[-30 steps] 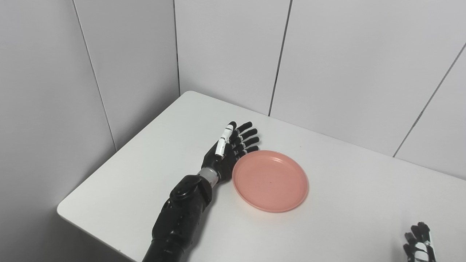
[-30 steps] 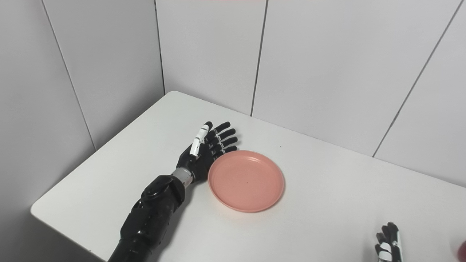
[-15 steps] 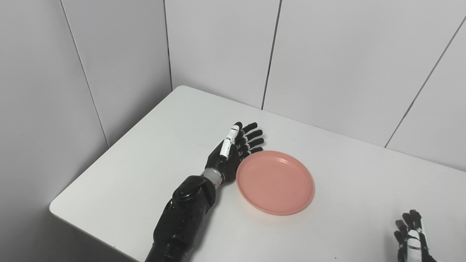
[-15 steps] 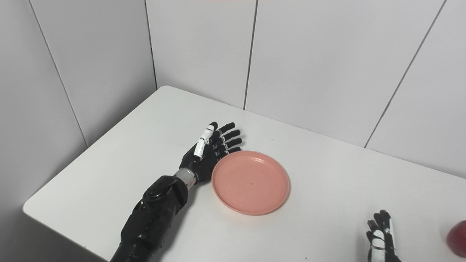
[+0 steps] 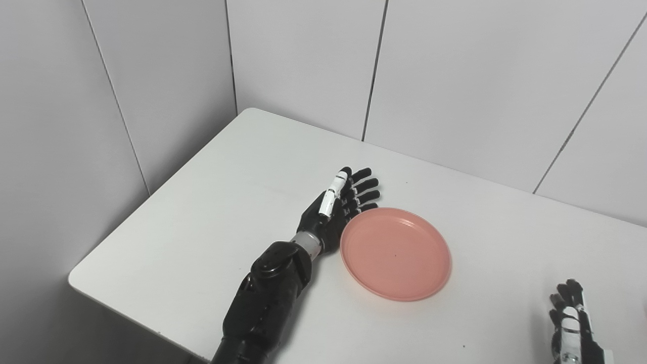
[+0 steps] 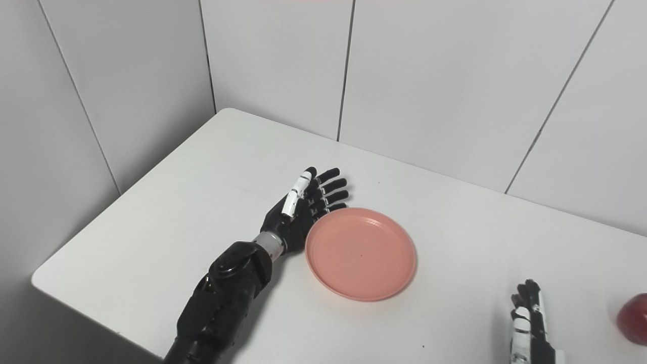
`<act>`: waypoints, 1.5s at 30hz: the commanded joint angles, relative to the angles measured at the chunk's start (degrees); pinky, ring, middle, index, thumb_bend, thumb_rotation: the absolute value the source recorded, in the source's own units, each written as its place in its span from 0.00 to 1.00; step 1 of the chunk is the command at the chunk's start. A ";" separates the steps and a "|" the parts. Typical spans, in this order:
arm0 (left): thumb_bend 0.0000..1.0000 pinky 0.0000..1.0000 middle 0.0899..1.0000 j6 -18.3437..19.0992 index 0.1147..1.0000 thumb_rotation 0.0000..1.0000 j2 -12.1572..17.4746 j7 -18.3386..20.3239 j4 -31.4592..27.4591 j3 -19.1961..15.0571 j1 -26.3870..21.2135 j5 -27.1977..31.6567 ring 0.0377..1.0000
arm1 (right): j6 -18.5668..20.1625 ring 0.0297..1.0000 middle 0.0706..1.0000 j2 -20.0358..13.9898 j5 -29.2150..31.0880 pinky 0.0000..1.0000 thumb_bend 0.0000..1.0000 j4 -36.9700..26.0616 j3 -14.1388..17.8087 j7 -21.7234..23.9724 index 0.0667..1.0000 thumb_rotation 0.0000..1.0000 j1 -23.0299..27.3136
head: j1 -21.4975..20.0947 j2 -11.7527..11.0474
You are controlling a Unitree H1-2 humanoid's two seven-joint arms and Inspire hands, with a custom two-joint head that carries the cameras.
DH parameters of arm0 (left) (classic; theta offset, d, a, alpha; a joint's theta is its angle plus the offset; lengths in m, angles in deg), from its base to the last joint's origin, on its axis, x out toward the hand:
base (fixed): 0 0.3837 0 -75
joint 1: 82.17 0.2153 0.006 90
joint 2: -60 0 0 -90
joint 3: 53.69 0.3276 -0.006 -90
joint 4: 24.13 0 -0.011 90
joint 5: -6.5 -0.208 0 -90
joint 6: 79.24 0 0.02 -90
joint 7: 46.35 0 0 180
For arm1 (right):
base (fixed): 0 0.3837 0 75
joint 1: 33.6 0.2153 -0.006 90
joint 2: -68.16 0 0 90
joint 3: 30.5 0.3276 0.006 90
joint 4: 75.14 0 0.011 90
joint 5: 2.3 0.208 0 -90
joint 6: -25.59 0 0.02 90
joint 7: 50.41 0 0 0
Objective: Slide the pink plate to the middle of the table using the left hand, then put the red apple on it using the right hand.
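White rectangular table [image 5: 212,212] in a corner of grey panelled walls [image 5: 303,60].

Left hand [image 5: 336,210] — black with one white-segmented finger — stands on its edge on the tabletop, fingers extended flat and spread apart, pointing to about 1 o'clock. It holds nothing; palm side faces the plate. The hand's lower edge sits right against the plate rim at the plate's 10 o'clock side; contact looks likely, but I can't confirm it from either view.

Round pink plastic plate [image 5: 396,254] lies flat on the table, roughly mid-frame and just right of the left hand. Nothing on it.

Right hand [image 6: 528,323] is low at about 4 o'clock from the plate, well apart from it and partly cut off by the bottom edge. Fingers point up to 12 o'clock, straight and side by side, gripping nothing.

Red round apple [image 6: 634,318] — only in the right eye view, cut off by the right edge — sits on the table at about 3 o'clock from the right hand, near it but not touching. It is well apart from the plate.
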 commanded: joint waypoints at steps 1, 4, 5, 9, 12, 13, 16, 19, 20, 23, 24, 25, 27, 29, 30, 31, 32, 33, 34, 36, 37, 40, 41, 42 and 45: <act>0.32 0.87 0.86 0.04 0.83 1.00 -0.61 -0.24 -1.55 0.72 0.07 -0.92 0.86 | -3.20 0.96 0.96 0.68 0.27 1.00 0.18 -0.08 -0.19 -0.12 0.96 1.00 0.77 | -0.28 0.10; 0.33 0.86 0.86 -0.03 0.83 1.00 -1.25 -0.45 -2.44 1.37 0.63 -1.73 0.86 | -2.23 0.96 0.96 0.88 -0.39 1.00 0.18 -0.68 -0.35 -0.47 0.96 1.00 0.72 | -0.81 0.38; 0.33 0.85 0.86 0.09 0.83 1.00 -1.48 -0.59 -2.79 1.50 0.78 -1.89 0.86 | -2.20 0.96 0.96 0.96 -0.26 1.00 0.18 -0.66 -0.35 -0.46 0.97 1.00 0.76 | -0.94 0.41; 0.33 0.85 0.86 0.39 0.83 1.00 -2.39 -1.15 -3.84 1.80 1.20 -2.24 0.86 | -2.84 0.96 0.96 1.17 -0.09 1.00 0.17 -0.27 -0.35 -0.42 0.97 1.00 0.96 | -1.36 0.66; 0.33 0.85 0.85 0.34 0.82 1.00 -3.02 -1.40 -4.39 2.32 1.55 -2.80 0.86 | -2.11 0.97 0.96 1.37 0.02 1.00 0.20 -0.50 -0.29 -0.48 0.97 1.00 1.02 | -1.75 0.84; 0.33 0.85 0.86 0.32 0.83 1.00 -3.15 -1.45 -4.52 2.48 1.64 -2.91 0.86 | -1.78 0.97 0.96 1.45 -0.12 1.00 0.21 -0.71 -0.29 -0.60 0.97 1.00 1.02 | -1.75 0.84; 0.34 0.86 0.86 0.01 0.83 1.00 -3.63 -1.73 -4.82 2.95 1.98 -3.10 0.87 | -1.58 0.97 0.96 1.74 -0.58 1.00 0.21 -0.97 -0.37 -0.91 0.96 1.00 1.10 | -2.64 1.10; 0.34 0.86 0.87 -0.40 0.84 1.00 -4.09 -1.87 -5.07 3.34 2.36 -3.22 0.87 | -1.57 0.96 0.96 1.89 -1.01 1.00 0.21 -1.05 -0.51 -1.15 0.97 1.00 1.04 | -3.51 1.34; 0.34 0.86 0.87 -0.31 0.84 1.00 -4.39 -2.12 -5.27 3.50 2.48 -3.38 0.87 | -1.47 0.96 0.96 1.93 -1.33 1.00 0.22 -1.08 -0.56 -1.31 0.97 1.00 1.06 | -3.60 1.35; 0.34 0.85 0.86 0.21 0.83 1.00 -5.20 -2.61 -5.84 3.84 2.79 -3.91 0.87 | -1.33 0.95 0.95 2.23 -2.17 0.99 0.22 -1.23 -0.62 -1.75 0.96 1.00 1.08 | -4.38 1.51; 0.34 0.85 0.86 0.33 0.83 1.00 -5.34 -2.67 -5.95 3.91 2.86 -4.03 0.87 | -1.30 0.95 0.95 2.35 -2.33 0.99 0.22 -1.25 -0.61 -1.81 0.96 1.00 1.10 | -4.38 1.51; 0.34 0.86 0.86 0.34 0.84 1.00 -5.64 -2.66 -6.05 4.19 3.01 -4.18 0.87 | -1.08 0.95 0.95 2.43 -2.46 1.00 0.22 -1.46 -0.60 -1.84 0.96 1.00 1.10 | -4.79 1.62; 0.34 0.87 0.86 0.07 0.84 1.00 -6.05 -2.61 -6.19 4.84 3.31 -4.52 0.87 | -0.83 0.95 0.95 2.63 -2.70 1.00 0.21 -1.74 -0.64 -2.04 0.95 1.00 1.13 | -5.27 1.79; 0.34 0.86 0.86 -0.04 0.84 1.00 -6.40 -2.79 -6.32 5.23 3.50 -4.84 0.86 | -0.69 0.94 0.94 2.85 -3.25 0.99 0.20 -2.07 -0.74 -2.32 0.95 1.00 1.06 | -6.10 2.01; 0.34 0.86 0.86 -0.16 0.84 1.00 -6.61 -2.88 -6.34 5.49 3.59 -5.12 0.86 | -0.48 0.94 0.94 3.07 -3.59 0.99 0.20 -2.39 -0.79 -2.55 0.95 1.00 0.97 | -6.72 2.17; 0.34 0.86 0.86 -0.23 0.84 1.00 -6.73 -2.92 -6.35 5.67 3.65 -5.30 0.86 | -0.30 0.94 0.94 3.22 -3.82 0.98 0.19 -2.62 -0.83 -2.71 0.94 1.00 0.90 | -6.72 2.17; 0.34 0.86 0.86 -0.09 0.83 1.00 -6.98 -3.10 -6.52 5.93 3.75 -5.54 0.86 | 0.06 0.93 0.94 3.40 -3.87 0.98 0.18 -2.90 -0.84 -2.81 0.94 1.00 0.84 | -7.23 2.32; 0.34 0.86 0.86 0.04 0.83 1.00 -7.17 -3.24 -6.65 6.09 3.81 -5.70 0.86 | 0.32 0.93 0.94 3.51 -3.88 0.98 0.17 -3.09 -0.85 -2.90 0.94 1.00 0.81 | -7.23 2.32; 0.34 0.86 0.86 0.14 0.83 1.00 -7.38 -3.39 -6.86 6.27 3.89 -5.86 0.86 | 0.54 0.93 0.93 3.65 -4.08 0.98 0.17 -3.27 -0.96 -3.00 0.94 1.00 0.78 | -8.18 2.61; 0.33 0.86 0.86 0.13 0.83 1.00 -7.65 -3.52 -7.16 6.47 4.03 -6.14 0.86 | 0.88 0.93 0.94 3.90 -4.47 0.98 0.17 -3.49 -1.12 -3.14 0.94 1.00 0.75 | -8.99 2.81; 0.33 0.86 0.86 0.06 0.83 1.00 -7.87 -3.59 -7.31 6.63 4.14 -6.35 0.85 | 1.24 0.93 0.94 4.12 -4.70 0.98 0.17 -3.66 -1.15 -3.30 0.94 1.00 0.75 | -9.32 2.88; 0.33 0.86 0.86 -0.10 0.83 1.00 -8.57 -3.56 -7.76 7.15 4.53 -6.64 0.86 | 1.65 0.93 0.93 4.51 -4.82 0.97 0.17 -3.88 -1.20 -3.48 0.94 1.00 0.88 | -10.17 3.09; 0.33 0.87 0.86 -0.06 0.84 1.00 -8.73 -3.59 -7.92 7.32 4.63 -6.68 0.86 | 1.71 0.93 0.94 4.61 -4.75 0.98 0.17 -3.94 -1.19 -3.48 0.94 1.00 0.94 | -10.37 3.15; 0.33 0.87 0.86 0.01 0.84 1.00 -8.93 -3.61 -8.10 7.54 4.74 -6.75 0.86 | 1.77 0.93 0.94 4.70 -4.75 0.97 0.16 -4.00 -1.13 -3.55 0.94 1.00 1.01 | -10.37 3.15; 0.34 0.88 0.87 0.60 0.84 1.00 -9.45 -3.76 -8.64 7.89 4.87 -7.03 0.87 | 2.28 0.93 0.94 5.03 -5.41 0.96 0.16 -4.27 -1.13 -3.84 0.94 1.00 1.16 | -11.59 3.46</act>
